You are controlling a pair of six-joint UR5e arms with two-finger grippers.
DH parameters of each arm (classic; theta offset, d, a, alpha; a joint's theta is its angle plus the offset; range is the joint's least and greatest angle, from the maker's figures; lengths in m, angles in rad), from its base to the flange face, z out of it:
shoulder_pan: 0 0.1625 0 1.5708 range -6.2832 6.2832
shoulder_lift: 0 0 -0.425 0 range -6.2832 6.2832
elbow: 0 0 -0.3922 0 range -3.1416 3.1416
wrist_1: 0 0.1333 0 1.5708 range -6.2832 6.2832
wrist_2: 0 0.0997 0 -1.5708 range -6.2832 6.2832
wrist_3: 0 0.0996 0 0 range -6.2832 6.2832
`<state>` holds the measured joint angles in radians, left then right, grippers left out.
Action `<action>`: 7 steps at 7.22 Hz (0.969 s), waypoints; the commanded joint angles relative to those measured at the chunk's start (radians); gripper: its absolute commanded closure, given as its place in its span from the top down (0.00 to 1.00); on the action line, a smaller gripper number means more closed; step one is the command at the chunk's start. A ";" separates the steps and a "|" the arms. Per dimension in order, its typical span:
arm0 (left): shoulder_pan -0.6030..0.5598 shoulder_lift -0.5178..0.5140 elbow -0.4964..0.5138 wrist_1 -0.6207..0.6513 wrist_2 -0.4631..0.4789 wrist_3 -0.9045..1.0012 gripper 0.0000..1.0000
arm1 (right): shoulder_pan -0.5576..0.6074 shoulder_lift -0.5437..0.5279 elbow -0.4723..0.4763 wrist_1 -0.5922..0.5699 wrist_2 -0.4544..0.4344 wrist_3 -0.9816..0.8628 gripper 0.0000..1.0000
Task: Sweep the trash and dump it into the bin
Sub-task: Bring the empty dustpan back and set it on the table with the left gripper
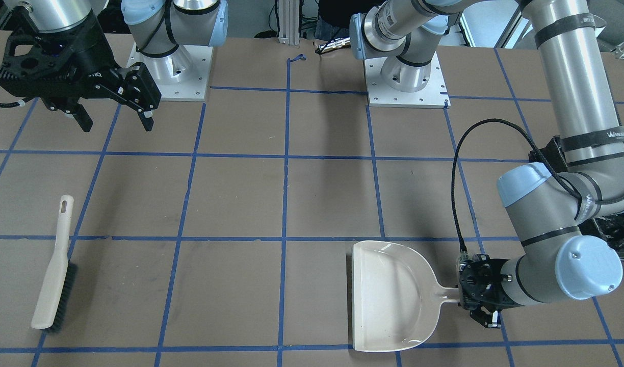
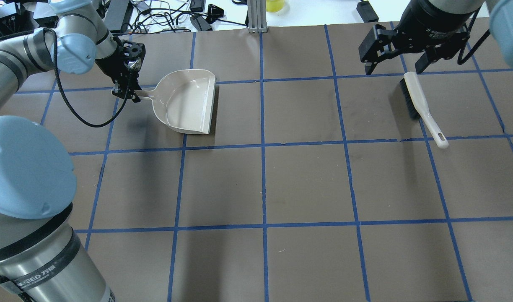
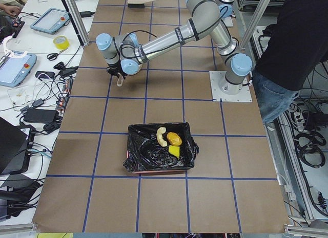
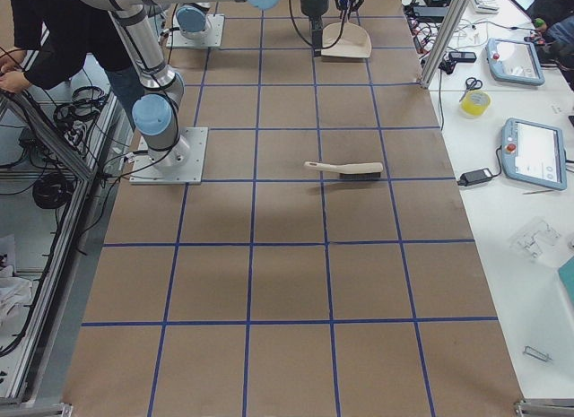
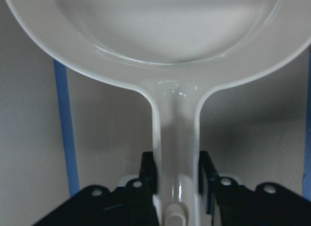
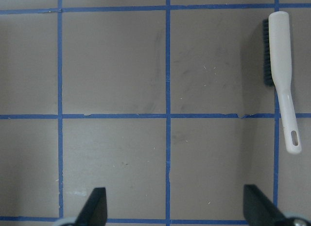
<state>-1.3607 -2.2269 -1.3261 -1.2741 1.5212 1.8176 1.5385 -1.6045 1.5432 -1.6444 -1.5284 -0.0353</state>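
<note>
The pink bin lined with a black bag [image 3: 146, 148] stands on the table at the robot's left end. In it lie the croissant [image 3: 161, 136], the potato-like lump [image 3: 175, 139] and the sponge block [image 3: 174, 151]. The beige dustpan [image 1: 388, 295] is empty and held just above the table; it also shows in the overhead view [image 2: 187, 102]. My left gripper [image 1: 477, 300] is shut on the dustpan's handle [image 5: 176, 153]. My right gripper [image 1: 115, 120] is open and empty above the table, just beyond the brush's bristle end in the overhead view [image 2: 393, 67].
A beige hand brush with black bristles [image 1: 54, 270] lies on the table on my right side, apart from both grippers; it shows in the right wrist view [image 6: 279, 65]. Blue tape lines grid the brown table. A person stands at the robot's side [image 3: 294, 53].
</note>
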 commanded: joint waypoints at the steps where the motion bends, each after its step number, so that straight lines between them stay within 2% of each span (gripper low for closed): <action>1: -0.001 0.001 -0.001 -0.002 0.030 -0.001 0.73 | 0.000 0.000 0.000 0.000 0.001 0.000 1.00; 2: -0.004 0.004 0.007 -0.008 0.030 -0.003 0.78 | 0.000 0.000 0.000 0.000 -0.001 0.000 1.00; 4: -0.052 0.041 0.028 -0.043 0.030 -0.109 0.76 | 0.000 0.000 0.000 0.000 0.001 0.000 1.00; 5: -0.093 0.062 0.057 -0.092 0.030 -0.232 0.76 | 0.000 0.000 0.000 0.000 -0.001 -0.001 1.00; 7: -0.112 0.165 0.114 -0.264 0.017 -0.326 0.77 | 0.000 0.000 0.000 0.000 0.001 -0.001 1.00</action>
<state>-1.4597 -2.1224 -1.2435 -1.4399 1.5431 1.5536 1.5386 -1.6046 1.5432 -1.6444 -1.5283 -0.0366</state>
